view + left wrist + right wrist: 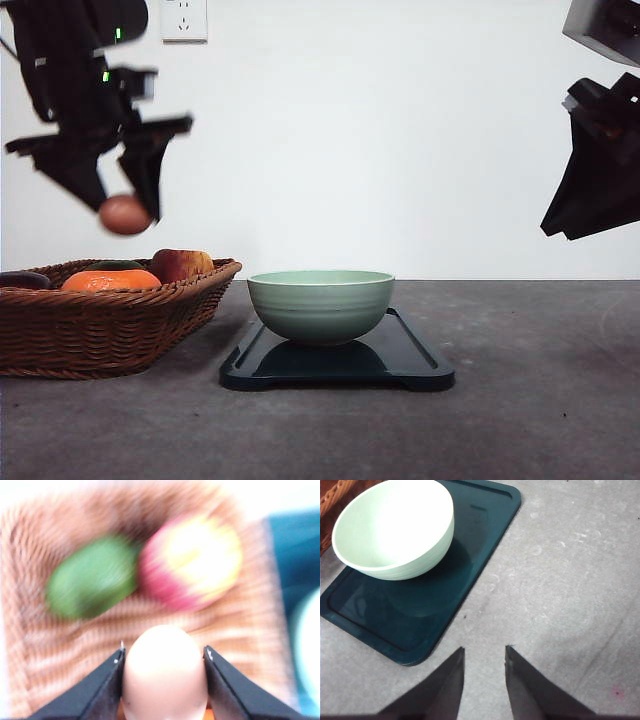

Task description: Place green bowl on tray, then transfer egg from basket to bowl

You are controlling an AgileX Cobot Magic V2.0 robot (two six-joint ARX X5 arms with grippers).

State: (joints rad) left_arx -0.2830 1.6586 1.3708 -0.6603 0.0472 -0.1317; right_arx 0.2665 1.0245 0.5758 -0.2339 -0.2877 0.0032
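Left gripper (164,655) clamped on the smooth tan egg (124,214), fingers pressed to both its sides, held in the air above the brown woven wicker basket (100,325). Pale sage-green ceramic bowl (320,304) sits on the dark navy rectangular tray (400,360) just beside the basket. Right gripper (484,655) slightly open, holding nothing, raised over the grey tabletop (570,580) near the tray's edge.

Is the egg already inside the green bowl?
No, the egg is up in the air, pinched in the left gripper above the basket, while the green bowl sits on the tray.
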